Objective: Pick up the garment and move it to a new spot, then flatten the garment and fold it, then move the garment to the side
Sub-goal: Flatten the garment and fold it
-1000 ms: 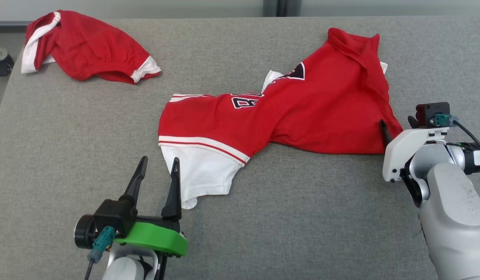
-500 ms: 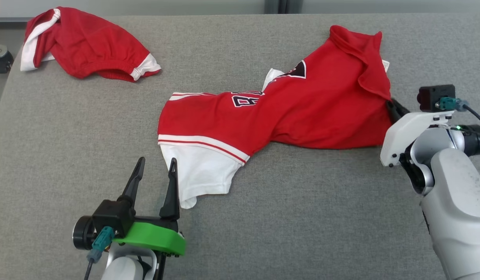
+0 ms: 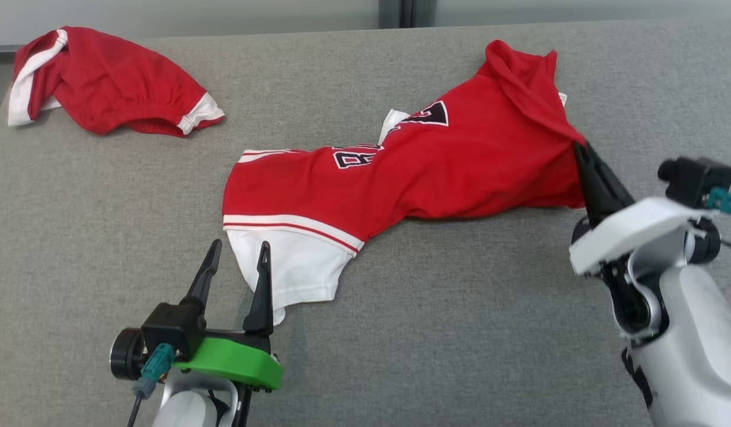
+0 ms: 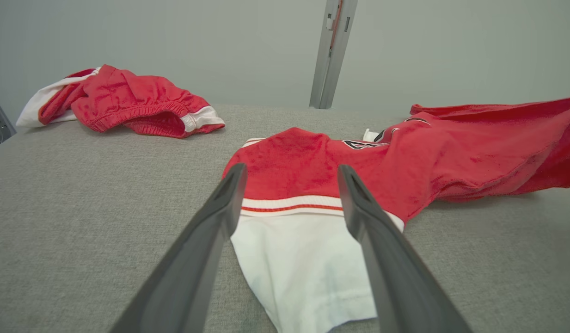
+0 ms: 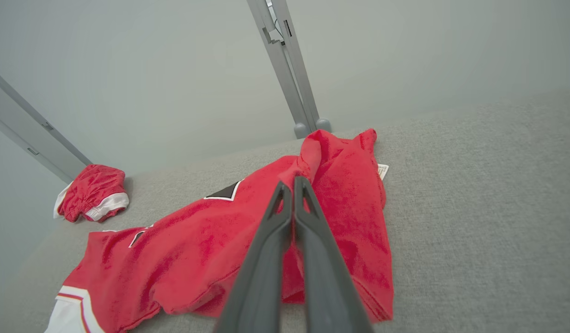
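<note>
Pick-up step: I am pinching the garment (image 3: 460, 166) in the right gripper (image 3: 580, 151) (left gripper (image 3: 239, 248) gaping, unused), carry to new spot pending.

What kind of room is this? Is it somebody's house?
Probably not a house: it looks like a robot practice room. There is a big grey cloth-covered table, a bare pale wall with a metal post, and a red jersey and red shorts laid out.

Red jersey (image 3: 436, 172) on table (image 3: 430, 332), right claw (image 3: 578, 148) pinching its edge, left claw (image 3: 240, 245) spread
</note>
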Tool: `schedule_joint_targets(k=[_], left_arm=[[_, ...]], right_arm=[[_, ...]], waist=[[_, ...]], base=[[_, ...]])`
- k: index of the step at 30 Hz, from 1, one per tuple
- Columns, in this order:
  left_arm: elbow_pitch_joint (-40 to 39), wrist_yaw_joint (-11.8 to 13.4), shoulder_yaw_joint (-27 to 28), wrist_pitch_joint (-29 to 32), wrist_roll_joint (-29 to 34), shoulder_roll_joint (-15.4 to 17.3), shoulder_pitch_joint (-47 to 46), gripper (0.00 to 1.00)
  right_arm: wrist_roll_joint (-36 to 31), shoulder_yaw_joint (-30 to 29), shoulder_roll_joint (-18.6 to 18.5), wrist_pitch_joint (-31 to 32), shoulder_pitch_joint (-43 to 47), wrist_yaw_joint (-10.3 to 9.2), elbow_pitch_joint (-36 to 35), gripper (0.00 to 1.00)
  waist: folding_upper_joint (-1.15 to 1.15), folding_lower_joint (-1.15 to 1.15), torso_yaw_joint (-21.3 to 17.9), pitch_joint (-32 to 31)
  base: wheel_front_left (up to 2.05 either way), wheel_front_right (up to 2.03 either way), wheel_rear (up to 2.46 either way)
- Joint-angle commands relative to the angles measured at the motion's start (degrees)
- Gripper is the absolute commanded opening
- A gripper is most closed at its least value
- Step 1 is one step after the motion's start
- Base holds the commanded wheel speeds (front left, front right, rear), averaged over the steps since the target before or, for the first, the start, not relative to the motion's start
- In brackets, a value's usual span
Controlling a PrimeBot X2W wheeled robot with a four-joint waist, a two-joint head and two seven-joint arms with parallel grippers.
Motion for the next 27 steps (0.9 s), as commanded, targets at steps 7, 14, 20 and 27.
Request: schedule_joint_targets(k=[7,14,20,27], left_arm=[[-0.7,0.48,0.24,0.53,-0.72,1.42,0.62,1.0],[-0.96,0.49,-0.47,1.06,-0.7,1.8,0.7,1.0],[-0.84,0.6,-0.9,1.32,-0.81,1.96,0.79,1.0],[-0.67,0.79,-1.14,1.01,-1.08,1.85,1.1,1.0]], right_arm=[[3.7,-1.13,-0.21,-2.57,14.58,-0.06,-4.54,0.0],[1.95,-1.98,-0.14,-5.36,19.89,-0.06,-1.6,0.0],[-1.17,-2.03,0.0,-9.03,20.0,-0.06,3.98,0.0],[-5.59,-3.32,-0.13,-14.03,19.63,-0.06,10.25,0.66]], waist=[[0.0,0.0,-3.43,-0.46],[0.0,0.0,-5.69,-0.9],[0.0,0.0,-6.0,-1.1],[0.0,0.0,-5.35,-1.54]], base=[[0.0,0.0,0.0],[0.0,0.0,0.0],[0.0,0.0,0.0],[0.0,0.0,0.0]])
